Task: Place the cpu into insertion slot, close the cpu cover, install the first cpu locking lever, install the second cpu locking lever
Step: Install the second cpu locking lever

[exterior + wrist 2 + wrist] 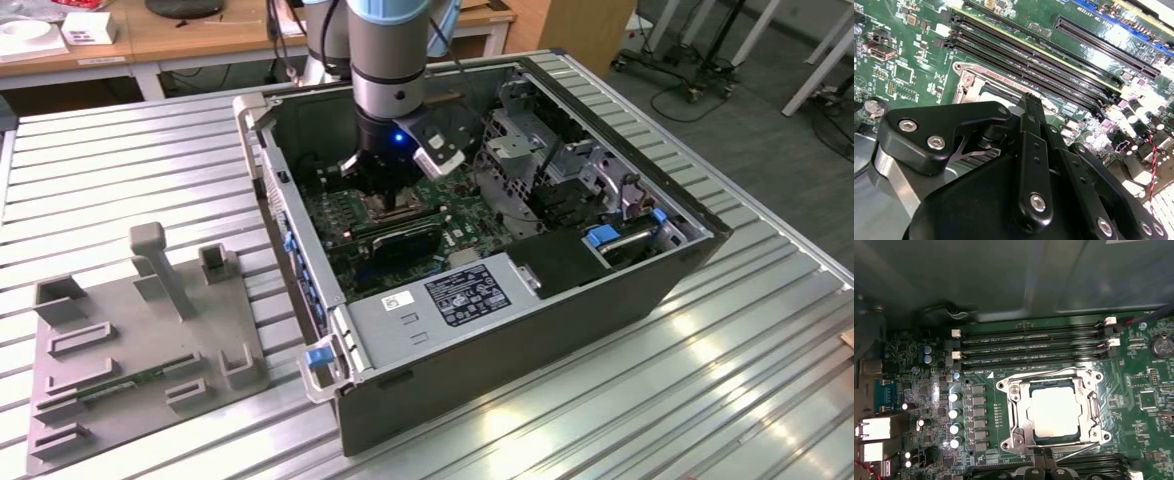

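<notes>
cpu: pale metal face, smooth, bright with glare
cover: bare silver metal frame, shiny, lightly scuffed
slot: metal rim, satin silver, with bright screw heads
board: green, glossy lacquered look
memory slots: black plastic, semi-gloss, white plastic end clips
gripper: black matt links, steel screw heads, brushed metal body behind
case: dark matt sheet-metal shell, grey bare steel inside
table: ribbed metal, brushed and reflective
fixture: grey matt plastic look
desks: wood, smooth
</notes>
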Controlling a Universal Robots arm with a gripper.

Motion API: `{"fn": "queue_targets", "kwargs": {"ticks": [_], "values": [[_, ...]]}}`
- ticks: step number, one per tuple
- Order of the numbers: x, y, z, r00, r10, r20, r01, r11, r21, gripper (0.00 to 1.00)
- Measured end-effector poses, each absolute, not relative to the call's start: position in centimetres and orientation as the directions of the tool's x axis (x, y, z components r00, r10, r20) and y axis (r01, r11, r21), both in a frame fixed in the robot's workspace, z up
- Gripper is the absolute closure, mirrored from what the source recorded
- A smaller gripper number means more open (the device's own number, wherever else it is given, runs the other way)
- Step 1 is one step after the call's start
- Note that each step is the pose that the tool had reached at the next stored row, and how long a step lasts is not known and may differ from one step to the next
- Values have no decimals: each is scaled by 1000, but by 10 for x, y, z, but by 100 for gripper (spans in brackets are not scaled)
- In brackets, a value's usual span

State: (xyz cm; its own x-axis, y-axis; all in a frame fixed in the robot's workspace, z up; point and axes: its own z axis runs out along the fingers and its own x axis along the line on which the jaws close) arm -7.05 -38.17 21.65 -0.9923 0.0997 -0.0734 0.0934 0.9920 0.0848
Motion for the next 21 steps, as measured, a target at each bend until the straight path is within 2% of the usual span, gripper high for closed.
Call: {"fn": "queue_targets", "kwargs": {"ticks": [21], "values": [[-77, -385, 210, -992, 100, -73, 93, 992, 85, 90]]}}
